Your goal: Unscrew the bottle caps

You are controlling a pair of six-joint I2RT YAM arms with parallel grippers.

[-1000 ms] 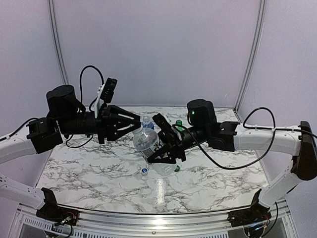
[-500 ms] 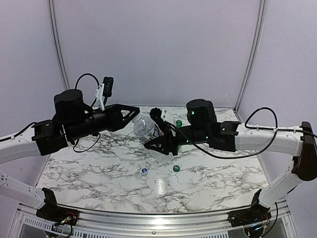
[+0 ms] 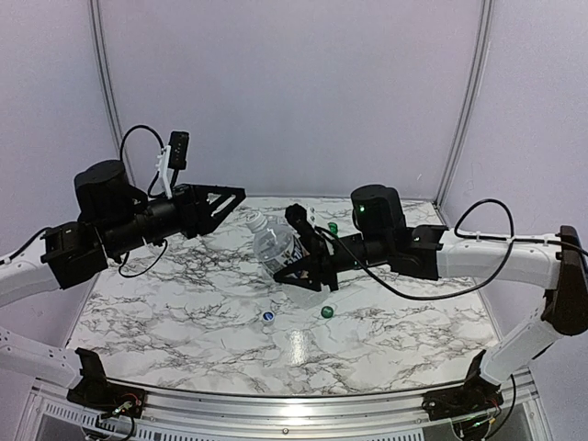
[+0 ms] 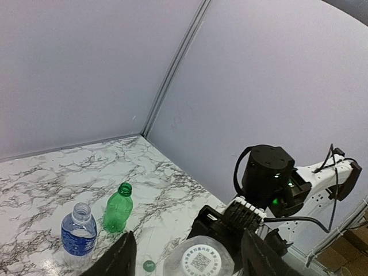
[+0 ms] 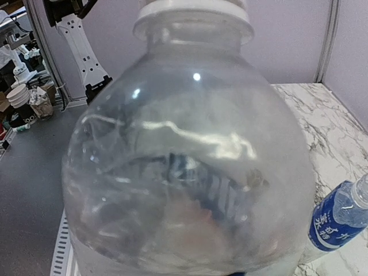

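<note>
My right gripper point(image 3: 308, 262) is shut on the clear bottle point(image 3: 276, 243), holding it tilted above the table with its neck toward the left arm. In the right wrist view that clear bottle point(image 5: 190, 172) fills the frame and hides the fingers; its whitish cap point(image 5: 192, 11) is on the neck. My left gripper point(image 3: 230, 200) is open, just left of the cap point(image 3: 255, 220) and apart from it. The left wrist view looks end-on at this cap point(image 4: 201, 261) between the spread fingers point(image 4: 122, 256). A blue cap point(image 3: 267, 316) and a green cap point(image 3: 326, 312) lie on the table.
The blue-label bottle point(image 4: 79, 233) and the green bottle point(image 4: 118, 208) stand uncapped at the back of the marble table point(image 3: 413, 322). The green bottle point(image 3: 332, 228) shows behind the right arm. A metal rail point(image 3: 285, 424) runs along the near edge; panel walls close the back.
My left gripper was shut on the clear bottle's cap; it has opened and drawn back to the left. The right gripper keeps the bottle, shifted slightly.
</note>
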